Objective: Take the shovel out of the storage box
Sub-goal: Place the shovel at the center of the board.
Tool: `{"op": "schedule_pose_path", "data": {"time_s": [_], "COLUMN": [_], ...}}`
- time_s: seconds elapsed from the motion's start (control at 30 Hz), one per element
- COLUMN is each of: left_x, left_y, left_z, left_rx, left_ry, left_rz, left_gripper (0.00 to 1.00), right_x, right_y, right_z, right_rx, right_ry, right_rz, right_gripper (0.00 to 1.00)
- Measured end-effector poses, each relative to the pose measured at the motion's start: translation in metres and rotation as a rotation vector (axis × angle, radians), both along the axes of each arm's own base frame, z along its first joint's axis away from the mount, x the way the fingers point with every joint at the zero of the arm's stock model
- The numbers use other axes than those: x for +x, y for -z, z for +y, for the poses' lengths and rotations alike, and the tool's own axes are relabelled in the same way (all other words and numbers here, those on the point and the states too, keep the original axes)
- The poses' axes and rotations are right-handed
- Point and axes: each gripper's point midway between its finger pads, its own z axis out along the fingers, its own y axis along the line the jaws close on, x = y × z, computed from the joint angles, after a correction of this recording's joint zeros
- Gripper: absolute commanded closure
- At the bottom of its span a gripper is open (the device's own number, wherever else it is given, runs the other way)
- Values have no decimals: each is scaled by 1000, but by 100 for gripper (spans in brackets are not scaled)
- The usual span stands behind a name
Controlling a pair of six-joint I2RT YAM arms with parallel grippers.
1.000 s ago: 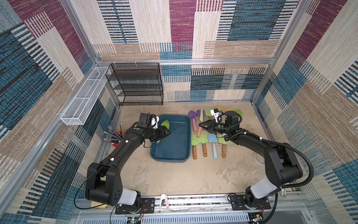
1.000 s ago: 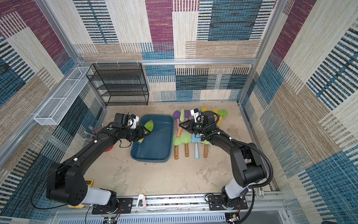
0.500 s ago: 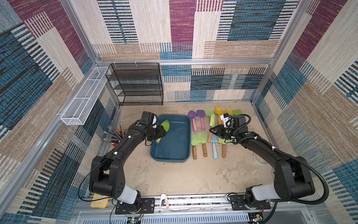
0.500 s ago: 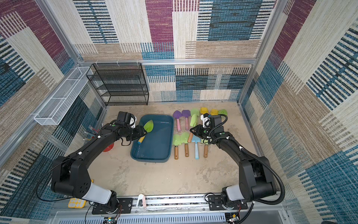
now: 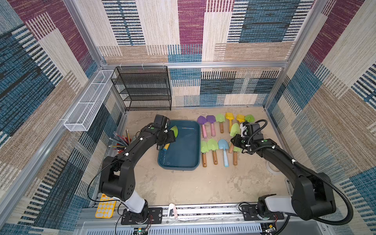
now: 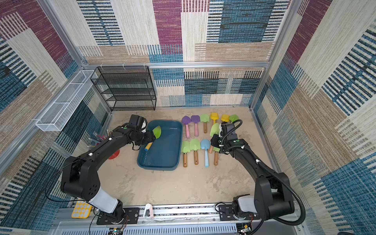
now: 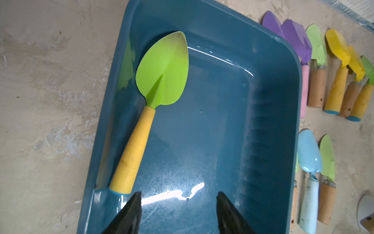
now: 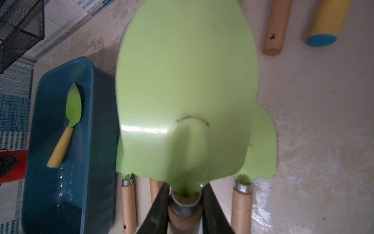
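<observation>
The storage box (image 5: 183, 158) (image 6: 162, 156), a dark teal tub, sits mid-floor. One shovel (image 7: 162, 75) with a bright green blade and a yellow handle lies inside along the box's left wall, also visible in a top view (image 5: 174, 131) and the right wrist view (image 8: 73, 105). My left gripper (image 7: 179, 195) (image 5: 169, 138) hovers open over the box near the handle's end, holding nothing. My right gripper (image 8: 185, 194) (image 5: 234, 140) is shut on the neck of a pale green shovel (image 8: 186, 81) (image 6: 214, 129) with a wooden handle, held over the shovels on the floor right of the box.
Two rows of shovels (image 5: 223, 150) lie on the floor right of the box. A black mesh rack (image 5: 144, 89) stands at the back and a white wire basket (image 5: 87, 105) hangs on the left wall. A red pencil holder (image 6: 114, 154) sits left of the box.
My right gripper has carried the pale green shovel rightward and nearer the front, away from the box and over the laid-out rows. The left gripper has stayed about where it was.
</observation>
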Motion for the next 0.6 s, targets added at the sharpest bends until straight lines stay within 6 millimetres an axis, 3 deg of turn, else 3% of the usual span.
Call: {"op": "schedule_pose_path", "data": {"time_s": [0.33, 0.6], "left_x": [10, 15], "left_y": [3, 9], "left_z": [9, 13], "left_rx": [82, 118], "left_ry": [-1, -2], "left_rz": [-19, -13], "left_gripper": [38, 39], "right_x": [-18, -21], "right_y": [28, 43], "right_z": [-36, -54], "right_rx": [-175, -270], "right_ry": [99, 155], "right_rz": [79, 125], "right_gripper": [78, 78]}}
